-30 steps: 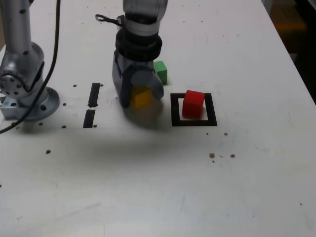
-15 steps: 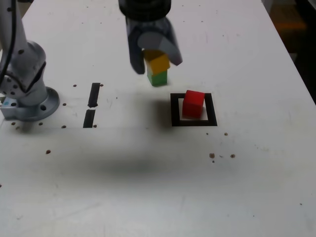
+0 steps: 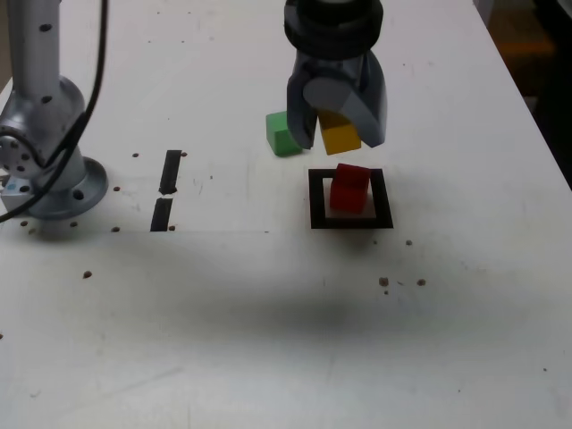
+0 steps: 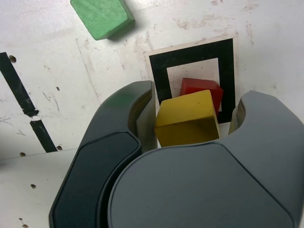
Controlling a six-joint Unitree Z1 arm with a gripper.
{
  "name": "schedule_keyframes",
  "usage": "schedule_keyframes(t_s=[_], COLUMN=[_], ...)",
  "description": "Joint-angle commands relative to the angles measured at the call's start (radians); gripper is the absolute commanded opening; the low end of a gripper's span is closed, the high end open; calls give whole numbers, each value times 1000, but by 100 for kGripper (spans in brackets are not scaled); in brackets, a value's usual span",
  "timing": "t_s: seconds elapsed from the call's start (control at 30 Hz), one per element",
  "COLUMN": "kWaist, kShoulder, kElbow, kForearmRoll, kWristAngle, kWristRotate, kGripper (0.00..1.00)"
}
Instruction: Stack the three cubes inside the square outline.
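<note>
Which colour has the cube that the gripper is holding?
Yellow: the small yellow cube between the jaws, seen best in the wrist view.

The exterior camera looks down at my bench (image 3: 268, 340) from above its near edge, taking in most of the surface. My wrist camera sits behind my end effector (image 4: 190, 121), facing straight down at close range. Both views share the square outline (image 3: 350, 198) and green cube (image 3: 283, 133).

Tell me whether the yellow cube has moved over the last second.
Yes. The yellow cube, held in the gripper, has travelled toward the exterior view's right, from beside the tape strips to just above the red cube in the square outline.
</note>
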Motion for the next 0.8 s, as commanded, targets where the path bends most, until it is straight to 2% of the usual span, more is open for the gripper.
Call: schedule_keyframes(t_s=[0.0,0.37,0.63,0.77], kWaist=[-1,-1,-1,-1], kShoulder=[4,54,91,96], kElbow=[-7,-23,-36,-38], kForearmRoll=[-2,-1,0,4], kWristAngle=[1,-34,-94,-100], kWristRotate=[10,42,66,71], kGripper=[10,10,10,10])
